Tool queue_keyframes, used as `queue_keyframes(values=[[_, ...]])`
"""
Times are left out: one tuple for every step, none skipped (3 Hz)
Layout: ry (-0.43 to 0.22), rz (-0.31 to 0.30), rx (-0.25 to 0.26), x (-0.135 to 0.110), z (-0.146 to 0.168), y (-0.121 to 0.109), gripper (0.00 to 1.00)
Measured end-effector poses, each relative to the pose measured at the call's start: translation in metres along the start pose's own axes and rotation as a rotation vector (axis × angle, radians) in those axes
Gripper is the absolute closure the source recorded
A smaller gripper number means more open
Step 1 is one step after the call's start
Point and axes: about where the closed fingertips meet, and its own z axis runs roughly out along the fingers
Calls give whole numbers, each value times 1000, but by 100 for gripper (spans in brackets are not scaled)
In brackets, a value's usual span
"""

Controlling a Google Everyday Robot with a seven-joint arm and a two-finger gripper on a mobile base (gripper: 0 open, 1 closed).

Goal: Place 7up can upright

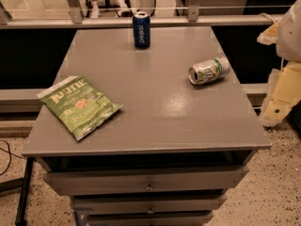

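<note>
Drawers [149, 180], silver-green 7up can [209, 70] sideways, gripper [282, 95] far right

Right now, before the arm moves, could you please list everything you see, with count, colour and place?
7up can: one, silver-white with green, lying on its side, right part of the table.
Pepsi can: one, dark blue, upright, far edge, middle.
chips bag: one, green, lying flat, front left.
table: one, grey, centre of view.
gripper: one, cream, right edge of view, beside the table, apart from the 7up can.
</note>
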Motion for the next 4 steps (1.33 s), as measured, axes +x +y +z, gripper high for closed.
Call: queue_keyframes(values=[[0, 0, 0, 0, 0, 0, 0], [-62, -9, 34, -6, 10, -19, 0], [-135, -40, 87, -19, 33, -65, 0], [-193, -62, 77, -39, 66, -104, 0]])
